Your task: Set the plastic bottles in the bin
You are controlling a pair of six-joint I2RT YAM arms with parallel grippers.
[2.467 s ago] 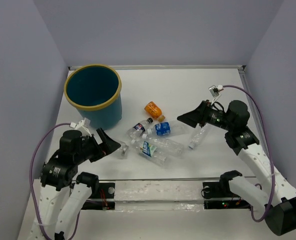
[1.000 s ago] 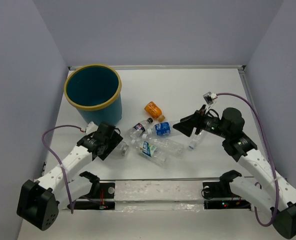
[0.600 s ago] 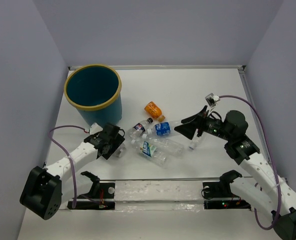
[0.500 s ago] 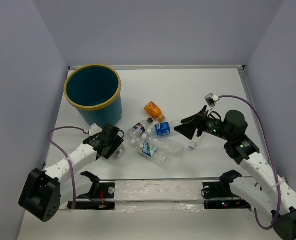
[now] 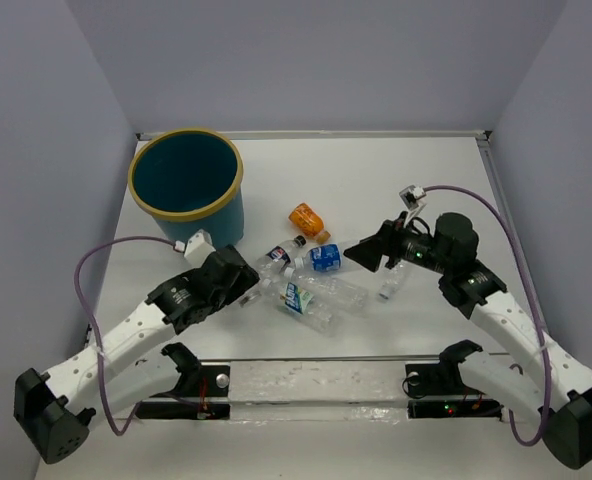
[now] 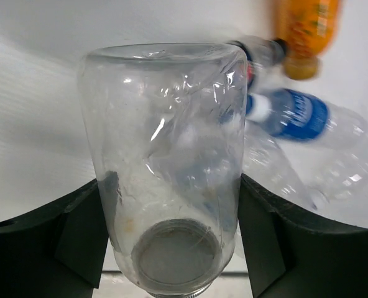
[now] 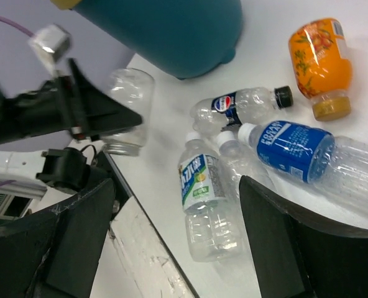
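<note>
Your left tool (image 6: 174, 233) was clamped across the body of a clear unlabelled bottle (image 6: 165, 143), mouth away from the wrist and apparently lifted off the bench (image 5: 376, 180). That hold should let you tip it mouth-first into the bin (image 5: 216, 225), which stood near that arm at the far left. Your right tool (image 7: 178, 239) hung with jaws apart and empty over the heap, presumably lining up its own pick. An orange bottle (image 7: 317, 59), a blue-labelled bottle (image 7: 296, 152) and a green-labelled bottle (image 7: 199, 180) lay close together there.

White arms (image 5: 121, 338) with black joints and purple cables (image 5: 79, 285) (white plugs at their ends).
</note>
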